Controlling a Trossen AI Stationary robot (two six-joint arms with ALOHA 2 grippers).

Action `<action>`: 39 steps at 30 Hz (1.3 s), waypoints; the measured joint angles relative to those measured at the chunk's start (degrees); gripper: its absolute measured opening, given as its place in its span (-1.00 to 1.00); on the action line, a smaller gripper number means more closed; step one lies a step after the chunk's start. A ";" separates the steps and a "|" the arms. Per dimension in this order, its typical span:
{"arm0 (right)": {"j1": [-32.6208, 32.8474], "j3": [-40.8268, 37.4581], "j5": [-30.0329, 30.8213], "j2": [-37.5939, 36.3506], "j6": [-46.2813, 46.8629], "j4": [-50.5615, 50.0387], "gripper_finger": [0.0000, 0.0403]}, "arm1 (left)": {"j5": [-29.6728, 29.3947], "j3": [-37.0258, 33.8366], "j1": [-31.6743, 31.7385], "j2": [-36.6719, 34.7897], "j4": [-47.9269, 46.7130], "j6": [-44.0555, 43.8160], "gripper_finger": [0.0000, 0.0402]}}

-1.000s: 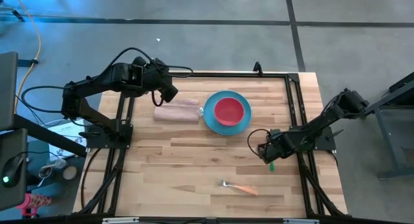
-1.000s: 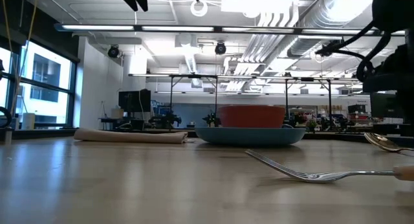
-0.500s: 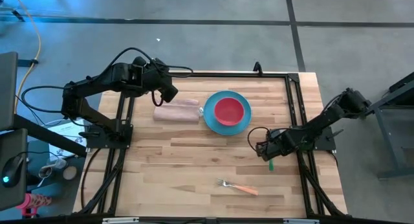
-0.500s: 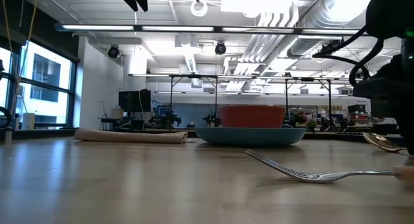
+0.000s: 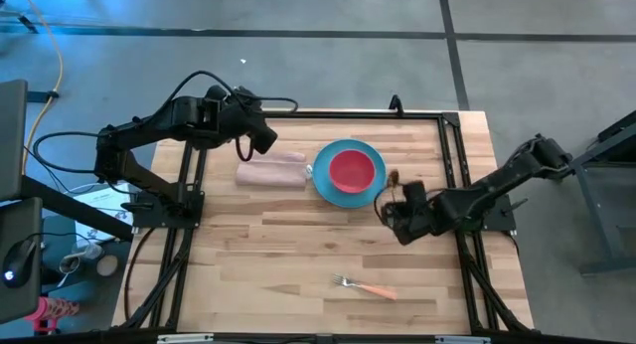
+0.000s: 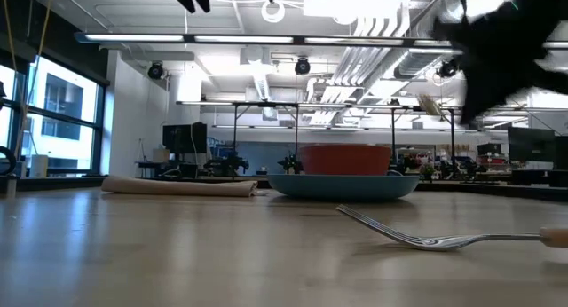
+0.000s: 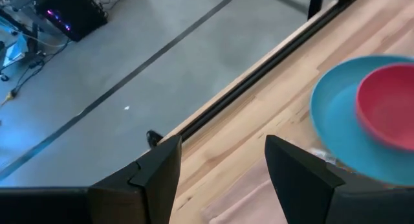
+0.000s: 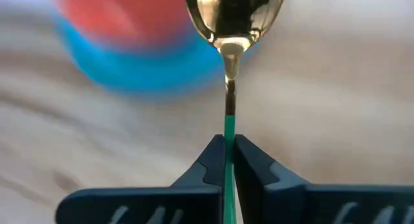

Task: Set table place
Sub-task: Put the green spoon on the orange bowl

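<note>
No legible writing shows on any item. Right gripper (image 8: pixel 228 160), just beside the blue plate (image 5: pixel 347 172) toward the table's (image 5: pixel 278 255) right edge, is clamped on the spoon (image 8: pixel 231 30) by its green handle, seemingly off the wood. The red bowl (image 5: pixel 351 170) sits on the plate; napkin (image 5: pixel 271 172) lies beside it, fork (image 5: pixel 366 286) well apart near the front edge. Left gripper (image 7: pixel 220 179), fingers apart, hovers over the napkin.

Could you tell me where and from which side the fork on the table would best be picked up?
Probably by its orange handle, from straight above. The fork lies flat on the table with open wood all round. The handle is the thicker, straighter end; the tines are thin and curved. The right hand is busy, shut on the spoon.
</note>
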 joint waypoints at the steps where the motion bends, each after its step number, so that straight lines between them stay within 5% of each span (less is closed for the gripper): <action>1: -0.04 2.79 4.16 -0.13 -1.31 -1.53 -0.99 | 0.23 0.00 0.00 0.00 1.07 0.57 0.06; 6: -1.19 17.08 21.06 -0.22 -13.79 -8.96 -1.00 | 3.83 -0.26 -1.41 1.47 10.18 4.21 0.06; 9: -3.68 24.88 26.14 -0.28 -26.25 -9.23 -1.00 | 6.55 -3.18 -3.40 2.40 22.78 8.25 0.06; 16: -10.17 36.60 27.42 -0.30 -54.70 -2.00 -1.00 | 18.07 -17.36 -7.56 4.00 66.13 15.99 0.06; 21: -12.15 37.99 25.31 -0.28 -65.61 5.64 -1.00 | 26.47 -23.91 -7.90 6.30 87.11 15.29 0.06; 30: -13.78 37.66 22.06 1.90 -69.75 10.11 -1.00 | 27.75 -24.50 -7.85 14.54 99.53 13.81 0.07; 39: -14.16 37.59 18.47 3.64 -70.74 12.81 -1.00 | 25.05 -22.56 -6.16 18.91 101.55 12.96 0.07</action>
